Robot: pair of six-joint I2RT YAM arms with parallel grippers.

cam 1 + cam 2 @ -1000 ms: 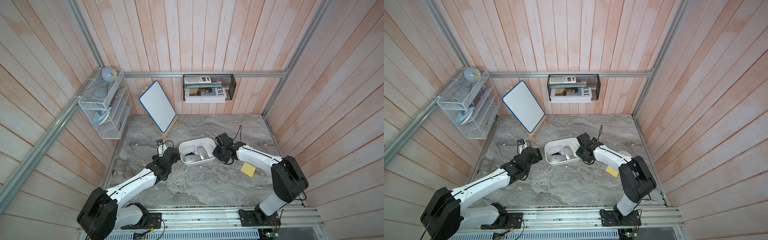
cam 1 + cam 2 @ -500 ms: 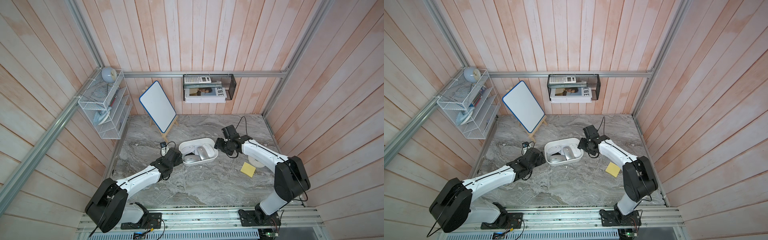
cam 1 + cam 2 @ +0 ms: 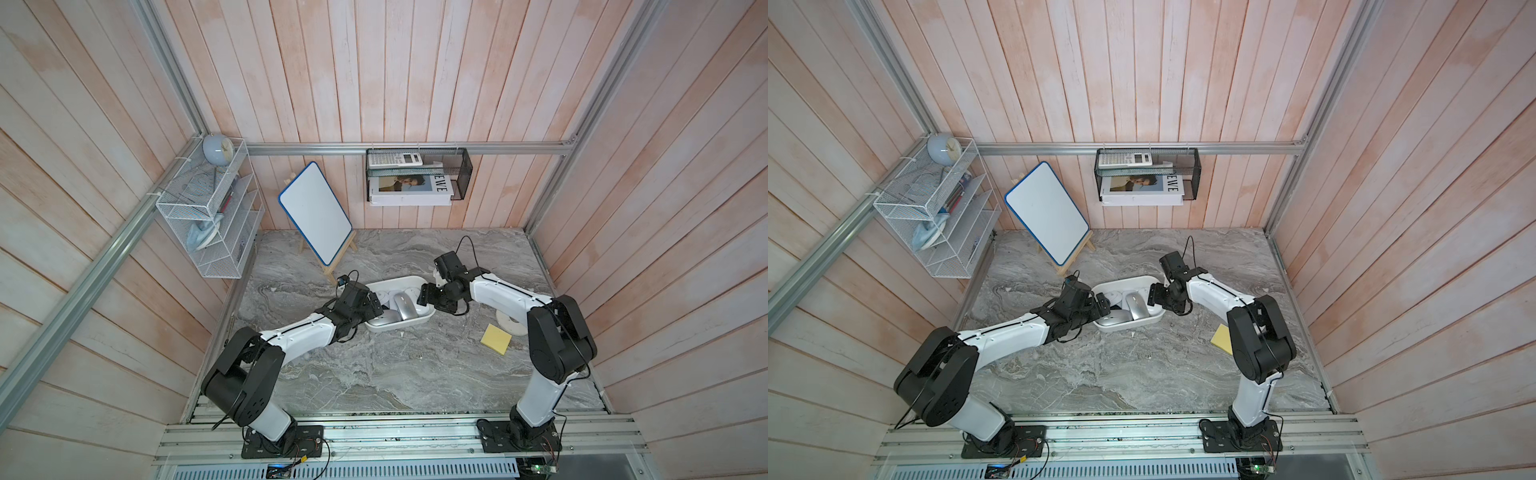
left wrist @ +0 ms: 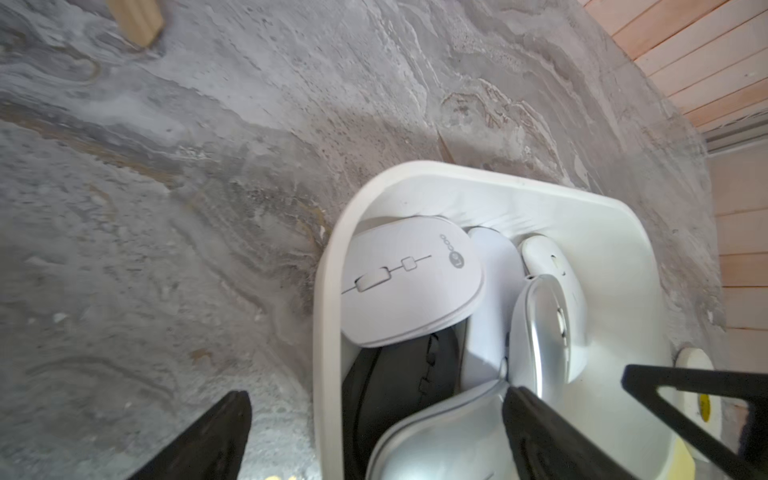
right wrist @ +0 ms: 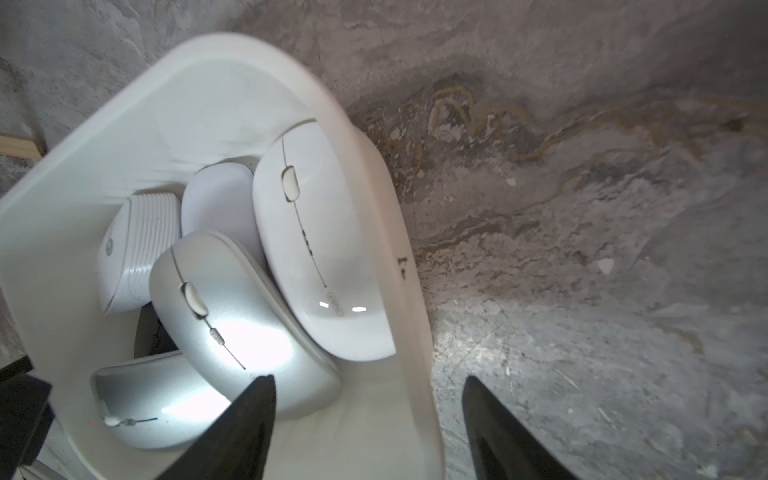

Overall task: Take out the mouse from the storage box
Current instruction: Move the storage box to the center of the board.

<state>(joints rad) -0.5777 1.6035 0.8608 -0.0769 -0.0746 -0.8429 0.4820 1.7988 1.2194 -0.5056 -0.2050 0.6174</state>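
scene: the storage box (image 3: 399,328) sits on the marble table (image 3: 374,374), mid-table between both arms. it holds at least 5 mice, overlapping. none is out yet.

contents: in the right wrist view a silver mouse (image 5: 232,307) lies on top. a glossy white mouse (image 5: 320,249) leans against the wall beside it. a second silver mouse (image 5: 141,407) lies lower down. in the left wrist view a flat white mouse (image 4: 411,282) rests near the rim over a dark mouse (image 4: 395,374).

left gripper (image 4: 374,397): jaws spread wide, holding nothing. 1 finger is over the table outside the box wall, the other over the second silver mouse inside. contact cannot be confirmed.

right gripper (image 5: 368,382): jaws apart, empty. 1 finger is inside near the top silver mouse, the other outside the wall over bare table.

step in hand, as judged: approach and selection, before any grasp.

next move calls for: 1 gripper to bring both fingers inside the rim, 1 on each long side of a top-lying mouse, then close and lift clear. the other arm could steady the box wall. the smooth rounded shells look prone to slipping, and a lift may drag a neighbouring mouse.
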